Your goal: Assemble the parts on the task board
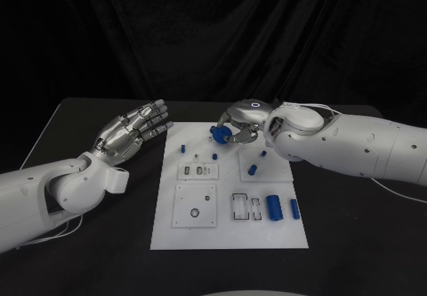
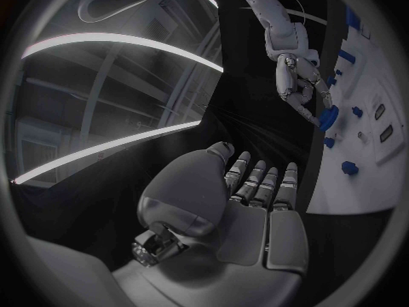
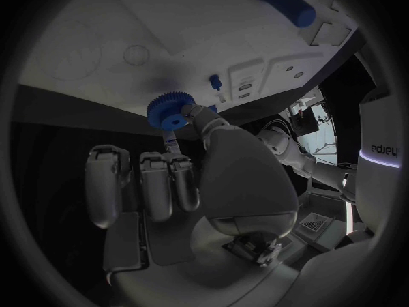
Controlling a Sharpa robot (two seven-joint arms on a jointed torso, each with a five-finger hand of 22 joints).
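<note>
Right hand (image 1: 239, 123) pinches a blue gear (image 3: 168, 111) over the task board (image 1: 229, 237) — left hand (image 1: 133, 131) spread, holding nothing

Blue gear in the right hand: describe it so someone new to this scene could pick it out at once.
Start at the white task board in the middle of the table and go to its far edge. There the right hand pinches the blue gear. Unlike the smooth blue cylinders on the board's near part, it is a toothed disc.

Blue parts (image 1: 275, 208) crowd the task board's (image 1: 229, 237) right half.
</note>
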